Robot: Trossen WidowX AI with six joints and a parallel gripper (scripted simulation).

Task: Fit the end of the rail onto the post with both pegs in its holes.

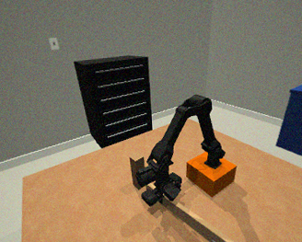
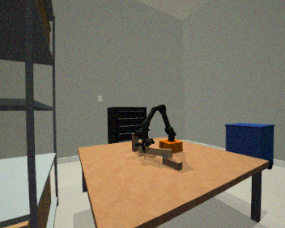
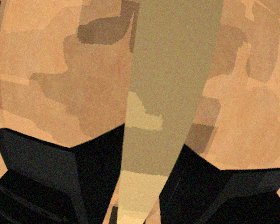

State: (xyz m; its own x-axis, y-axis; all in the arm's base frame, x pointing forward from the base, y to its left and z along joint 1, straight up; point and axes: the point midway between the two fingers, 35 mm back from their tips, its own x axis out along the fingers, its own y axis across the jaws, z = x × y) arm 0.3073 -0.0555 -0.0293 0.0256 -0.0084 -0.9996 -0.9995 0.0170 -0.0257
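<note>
The long pale rail (image 1: 192, 217) (image 2: 157, 151) (image 3: 172, 65) slants across the table, its far end at the low footboard block (image 2: 174, 164). My gripper (image 1: 162, 198) (image 2: 142, 149) (image 3: 144, 130) is shut on the rail near its near end, one finger on each side, low over the table. The short wooden post (image 1: 135, 172) (image 2: 133, 140) stands upright just beyond that end. The arm hides most of the rail's near end, the pegs and any gap to the post, so I cannot tell whether they touch. Whether the near end is raised is also unclear.
The orange base block (image 1: 212, 178) (image 2: 172, 145) carries the arm, to the right of the post. All stand on the brown table (image 1: 63, 212) (image 2: 121, 190). A black drawer cabinet (image 1: 121, 99) (image 2: 125, 117) and a blue cabinet (image 1: 298, 122) (image 2: 249, 141) stand beyond the table.
</note>
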